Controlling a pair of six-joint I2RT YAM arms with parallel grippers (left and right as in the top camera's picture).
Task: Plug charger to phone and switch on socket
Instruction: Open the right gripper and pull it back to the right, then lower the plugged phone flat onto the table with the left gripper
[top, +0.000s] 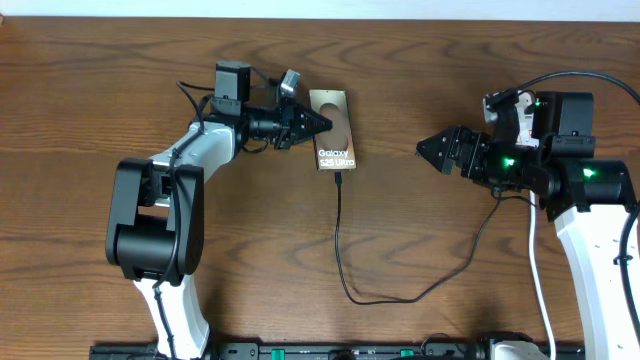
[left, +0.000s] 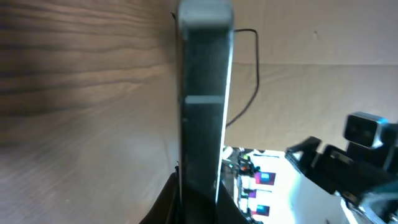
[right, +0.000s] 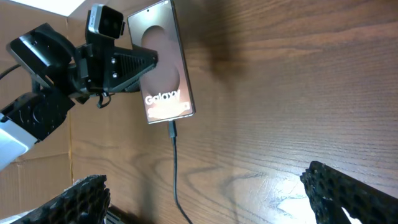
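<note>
Left wrist blurs the phone (left: 205, 106), pinched by left tool (top: 322, 123); right tool (right: 202, 186) spread.

phone (top: 331, 129): bronze, lettering up | charger (top: 340, 183): black, tip meets phone's bottom edge

The overhead view is evenly lit and sharp across the table (top: 430, 80), with faint shadows under the arms (top: 160, 210). In the left wrist view the phone (left: 202, 112) sits so near the lens that it blurs grey, with 1 thin line of glare down its right edge. The right wrist view is crisper, though a pale sheen washes the wood at lower right and the near fingers (right: 354, 193) are dark and soft.
</note>
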